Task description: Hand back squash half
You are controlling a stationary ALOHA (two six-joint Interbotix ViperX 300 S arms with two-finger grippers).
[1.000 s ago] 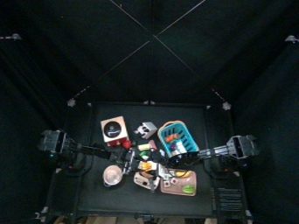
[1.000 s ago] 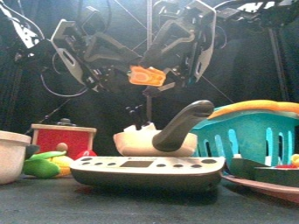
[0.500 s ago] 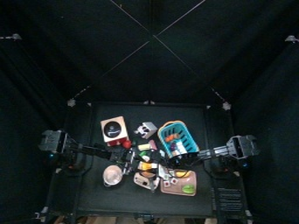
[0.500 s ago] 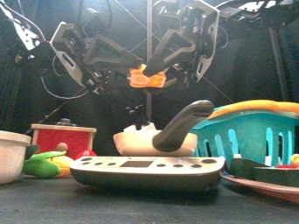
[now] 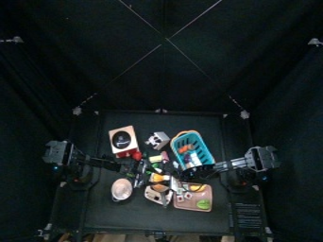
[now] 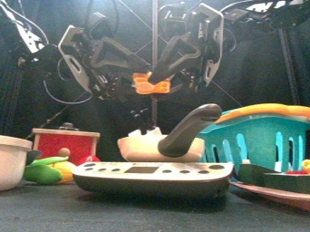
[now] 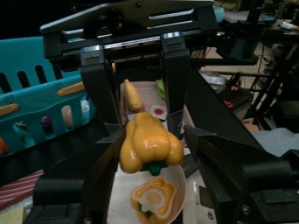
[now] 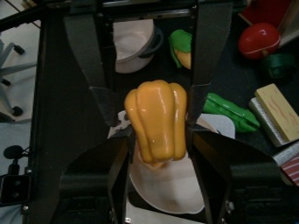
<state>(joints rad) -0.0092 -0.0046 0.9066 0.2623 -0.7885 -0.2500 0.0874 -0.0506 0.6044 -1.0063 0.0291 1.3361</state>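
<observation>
Squash half shifted left; basket unmoved.

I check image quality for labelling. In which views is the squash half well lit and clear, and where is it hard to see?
Right wrist view: squash half bright, evenly lit, edges clear between the right gripper jaws. Left wrist view: squash half clear, background slightly soft. Front view: squash small but visible against dark curtains; scale near, sharp enough. Top view: scene tiny and dark, squash not distinguishable.
</observation>
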